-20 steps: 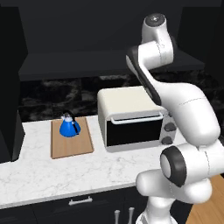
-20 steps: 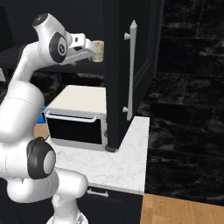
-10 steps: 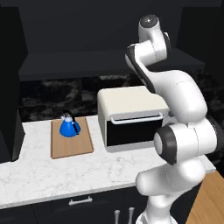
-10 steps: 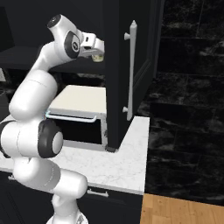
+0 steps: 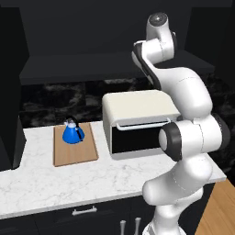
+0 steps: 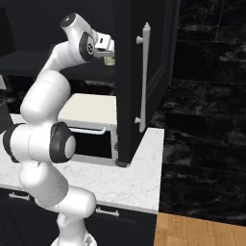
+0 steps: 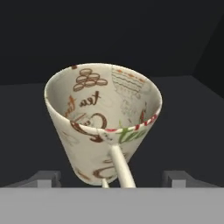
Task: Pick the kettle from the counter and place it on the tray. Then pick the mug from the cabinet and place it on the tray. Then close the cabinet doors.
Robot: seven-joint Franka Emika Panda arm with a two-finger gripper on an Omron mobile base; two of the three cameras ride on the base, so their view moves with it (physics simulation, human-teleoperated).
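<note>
The gripper (image 6: 108,52), raised at the open cabinet (image 6: 139,81), appears open around the mug (image 7: 103,120), which sits between its fingertips with its rim facing the hand camera; the tray (image 5: 75,146) lies on the counter (image 5: 59,181), well below and to the arm's left; the kettle (image 5: 73,132) already stands on it.

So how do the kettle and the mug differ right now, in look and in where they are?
The kettle is bright blue with a black arched handle; the mug is beige with brown and red patterning. The kettle stands upright on the tray on the counter; the mug is up at the cabinet, by the hand. Both are small, handled vessels.
</note>
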